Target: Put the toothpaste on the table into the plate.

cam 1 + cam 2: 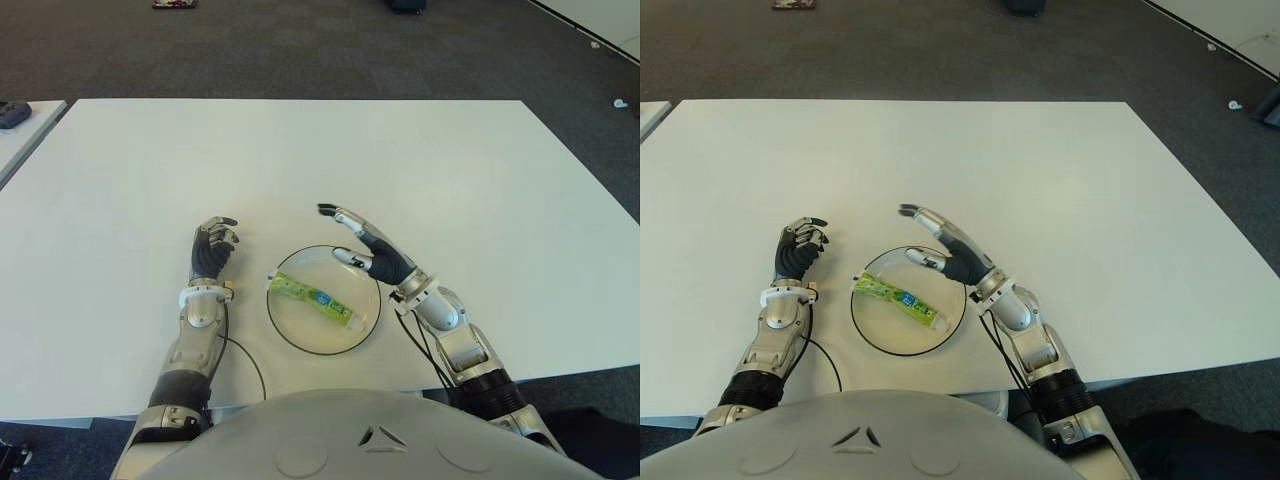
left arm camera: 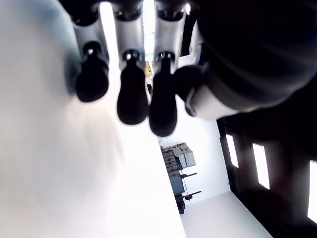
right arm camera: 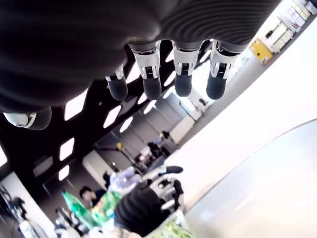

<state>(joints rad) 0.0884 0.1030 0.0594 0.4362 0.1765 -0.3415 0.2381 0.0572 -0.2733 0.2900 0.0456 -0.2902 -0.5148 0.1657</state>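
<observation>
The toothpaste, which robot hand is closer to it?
The right hand, open, is over the plate's far right rim, just beyond the toothpaste lying in it. The left hand, curled, sits left of the plate, farther away.

A broad white worktop (image 1: 420,170) carries a round plate (image 1: 290,335) near its near edge, about the middle. A thin black cable (image 1: 250,362) lies on it just left of the plate.

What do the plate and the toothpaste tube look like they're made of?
The plate looks like glazed ceramic: it is opaque off-white and only its rim reads dark. The toothpaste tube, lying inside it, looks like soft glossy plastic, green with a white cap end. The right robot hand hovers open over the plate.
</observation>
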